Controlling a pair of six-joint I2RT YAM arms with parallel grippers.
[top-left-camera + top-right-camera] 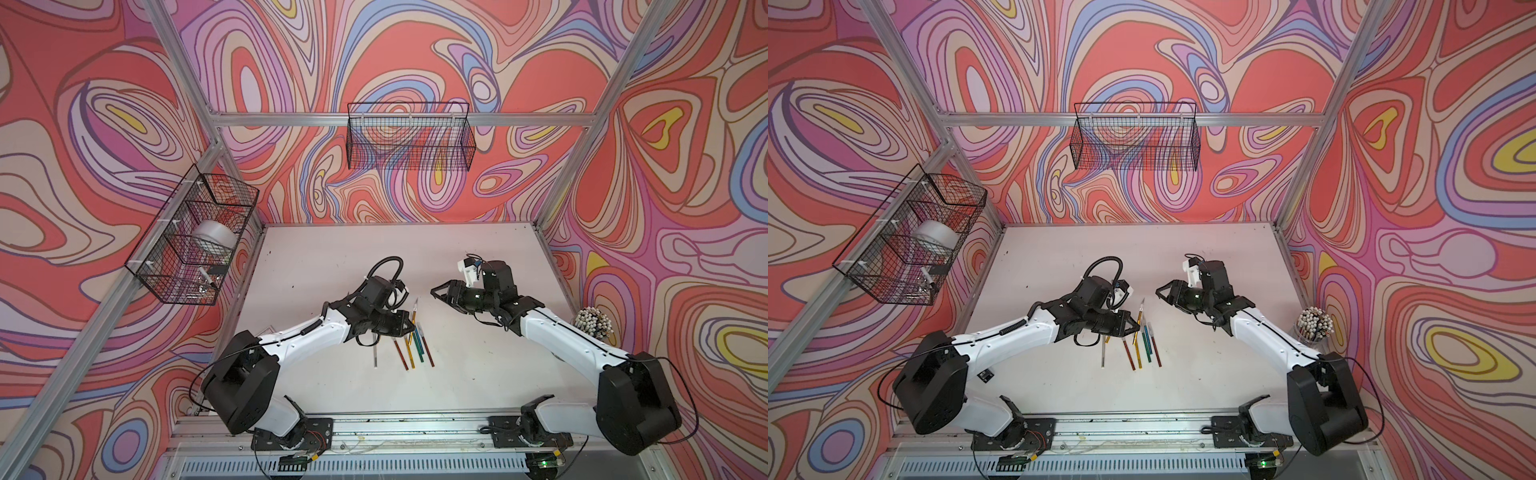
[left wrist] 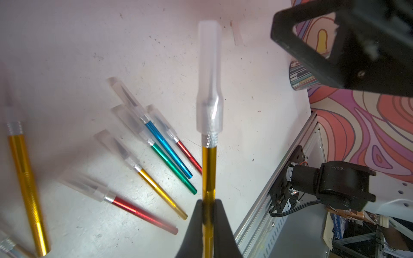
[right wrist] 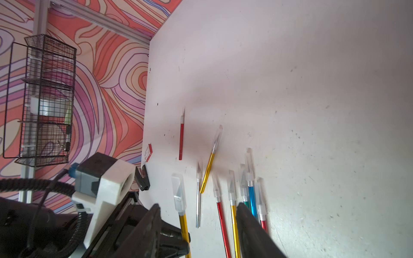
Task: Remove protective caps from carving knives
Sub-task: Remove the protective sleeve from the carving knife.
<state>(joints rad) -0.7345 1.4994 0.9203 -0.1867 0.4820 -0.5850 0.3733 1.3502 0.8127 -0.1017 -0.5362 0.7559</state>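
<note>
My left gripper (image 2: 209, 214) is shut on the handle of a gold carving knife (image 2: 209, 174), held above the table. Its translucent protective cap (image 2: 209, 78) still covers the blade and points toward my right gripper (image 1: 436, 293). That gripper stands open a short way off the cap's tip, with nothing between its fingers (image 3: 154, 214). In both top views the held knife (image 1: 1139, 318) sticks out of the left gripper (image 1: 1136, 326). Several capped knives lie below: blue (image 2: 167, 149), green (image 2: 172, 166), red (image 2: 138, 211), gold (image 2: 161, 192). An uncapped red knife (image 3: 181, 138) lies apart.
A clear cup of white-tipped sticks (image 1: 594, 324) stands at the table's right edge. Wire baskets hang on the back wall (image 1: 409, 137) and the left wall (image 1: 195, 237), the latter holding a tape roll. A small red box (image 3: 149, 152) lies by the left edge.
</note>
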